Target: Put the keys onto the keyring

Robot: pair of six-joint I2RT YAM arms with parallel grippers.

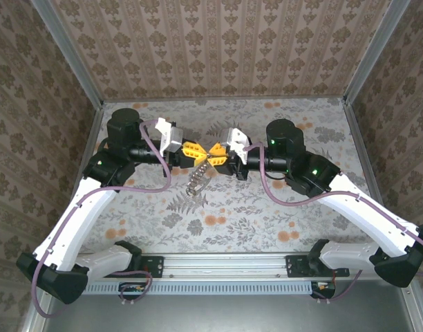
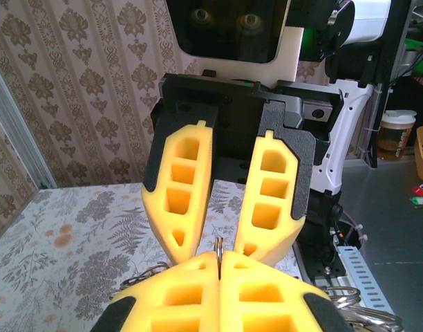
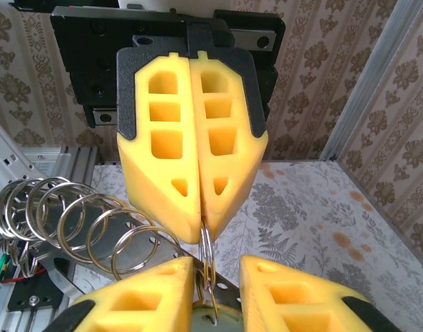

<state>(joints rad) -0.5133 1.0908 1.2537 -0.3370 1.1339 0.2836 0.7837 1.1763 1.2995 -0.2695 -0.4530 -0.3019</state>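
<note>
My left gripper (image 2: pixel 220 261) is shut on a thin steel keyring (image 2: pixel 218 247) standing on edge; its tip pokes out past the yellow fingertips. Facing it, my right gripper (image 3: pixel 217 264) is open, its fingers (image 3: pixel 146 297) straddling that same ring (image 3: pixel 207 238). Low in that gap, a dull rounded key head (image 3: pixel 222 324) hangs on the ring. In the top view, the left gripper (image 1: pixel 198 153) and right gripper (image 1: pixel 215 153) meet tip to tip above the table's middle. A chain of linked rings (image 1: pixel 195 181) dangles below them.
The linked rings (image 3: pixel 80 221) fan out to the left in the right wrist view, above the aluminium rail (image 1: pixel 225 265) at the near edge. A floral tablecloth (image 1: pixel 267 214) covers the table, with patterned walls on three sides.
</note>
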